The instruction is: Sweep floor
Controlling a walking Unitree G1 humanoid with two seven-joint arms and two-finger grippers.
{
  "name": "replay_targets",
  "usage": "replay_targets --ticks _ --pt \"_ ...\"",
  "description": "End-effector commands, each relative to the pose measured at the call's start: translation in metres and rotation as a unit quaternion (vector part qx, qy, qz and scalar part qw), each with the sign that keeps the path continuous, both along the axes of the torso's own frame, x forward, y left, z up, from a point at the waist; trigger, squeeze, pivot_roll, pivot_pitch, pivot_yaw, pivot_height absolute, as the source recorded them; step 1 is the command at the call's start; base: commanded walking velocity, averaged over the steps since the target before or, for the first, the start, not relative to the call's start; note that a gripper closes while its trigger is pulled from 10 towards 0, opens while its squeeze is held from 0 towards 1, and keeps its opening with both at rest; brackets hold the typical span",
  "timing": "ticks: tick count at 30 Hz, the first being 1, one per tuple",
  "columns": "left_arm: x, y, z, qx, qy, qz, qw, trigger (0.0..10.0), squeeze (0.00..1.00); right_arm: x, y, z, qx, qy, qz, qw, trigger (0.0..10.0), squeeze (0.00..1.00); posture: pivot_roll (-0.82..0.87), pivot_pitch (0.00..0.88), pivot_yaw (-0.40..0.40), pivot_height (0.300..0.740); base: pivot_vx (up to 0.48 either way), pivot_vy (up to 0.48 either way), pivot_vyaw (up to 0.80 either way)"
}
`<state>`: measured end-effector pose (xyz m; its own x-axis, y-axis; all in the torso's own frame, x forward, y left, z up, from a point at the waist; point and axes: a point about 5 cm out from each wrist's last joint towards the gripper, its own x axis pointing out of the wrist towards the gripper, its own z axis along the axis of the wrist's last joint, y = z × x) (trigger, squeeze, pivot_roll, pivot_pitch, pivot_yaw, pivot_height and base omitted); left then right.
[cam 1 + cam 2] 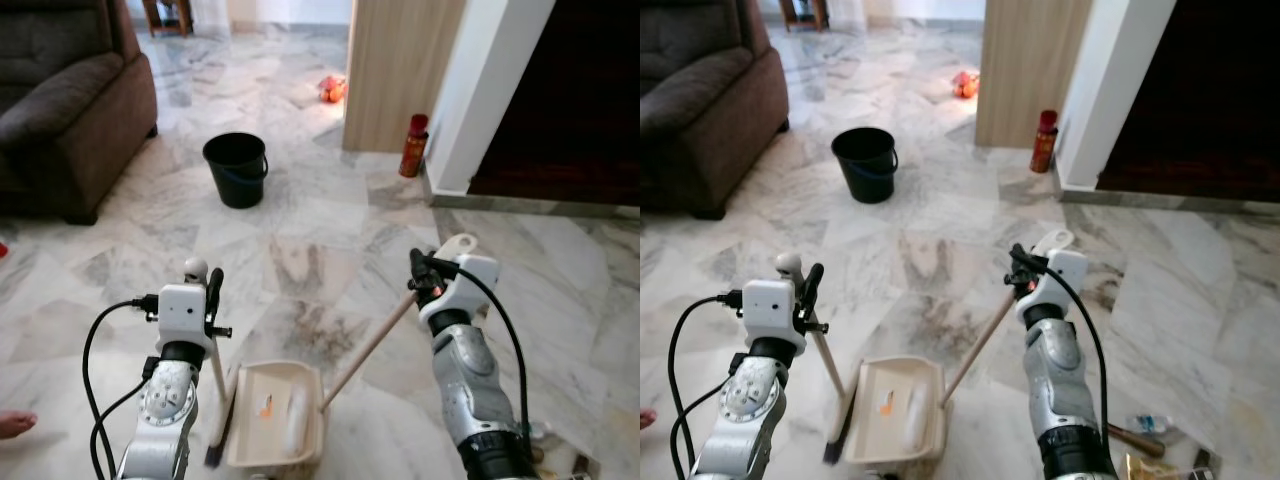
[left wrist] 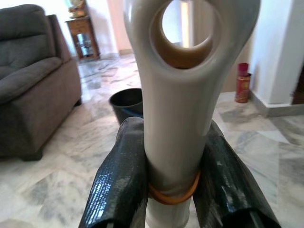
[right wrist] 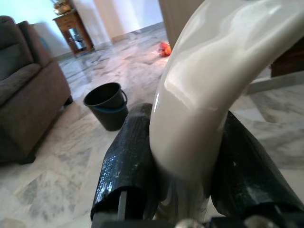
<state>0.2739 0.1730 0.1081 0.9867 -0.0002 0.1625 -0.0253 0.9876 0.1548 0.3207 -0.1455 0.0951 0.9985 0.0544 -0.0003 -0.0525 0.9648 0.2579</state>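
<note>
My left gripper (image 1: 207, 288) is shut on the white top of a broom handle (image 2: 178, 109), whose end has a hanging hole. The broom's stick (image 1: 217, 378) runs down to a dark brush (image 1: 214, 448) beside a beige dustpan (image 1: 250, 440) on the marble floor. In the pan lie a small orange scrap (image 1: 265, 406) and a pale white piece (image 1: 295, 415). My right gripper (image 1: 428, 274) is shut on the white grip (image 3: 209, 80) of the dustpan's long wooden handle (image 1: 368, 347), which slants down to the pan.
A black bucket (image 1: 236, 168) stands ahead on the floor, with a brown sofa (image 1: 60, 110) to its left. A red can (image 1: 413, 146) sits by a white pillar (image 1: 490, 90) and wooden panel (image 1: 400, 70). Litter (image 1: 1150, 425) lies at the lower right. Part of a person (image 1: 15, 423) shows at the left edge.
</note>
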Motion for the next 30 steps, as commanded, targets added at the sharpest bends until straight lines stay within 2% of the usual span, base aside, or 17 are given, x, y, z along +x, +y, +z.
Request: replay_targets --ticks 1,7,16,30 --pt "-0.0003 -0.0032 0.0088 0.002 -0.021 -0.004 1.000 10.0 0.00 0.0004 -0.0010 0.0079 0.011 -0.018 -0.003 1.000 10.0 0.00 0.14 0.100 -0.035 0.740 0.259 0.000 0.00" --pt "-0.0002 -0.0024 0.0094 0.004 -0.023 -0.003 1.000 10.0 0.00 0.0007 -0.0025 0.0096 0.000 -0.023 -0.002 1.000 10.0 0.00 0.14 0.104 -0.033 0.740 0.293 0.000 0.00" --pt "-0.0002 -0.0013 0.0099 0.006 -0.023 -0.001 1.000 10.0 0.00 -0.0006 0.0000 0.0114 -0.004 -0.030 0.003 1.000 10.0 0.00 0.15 0.115 -0.030 0.740 0.362 0.000 0.73" --pt "-0.0009 -0.0011 0.0093 0.007 -0.021 -0.001 1.000 10.0 0.00 -0.0012 0.0011 0.0106 -0.008 -0.027 0.009 1.000 10.0 0.00 0.15 0.125 -0.032 0.740 0.372 0.000 0.03"
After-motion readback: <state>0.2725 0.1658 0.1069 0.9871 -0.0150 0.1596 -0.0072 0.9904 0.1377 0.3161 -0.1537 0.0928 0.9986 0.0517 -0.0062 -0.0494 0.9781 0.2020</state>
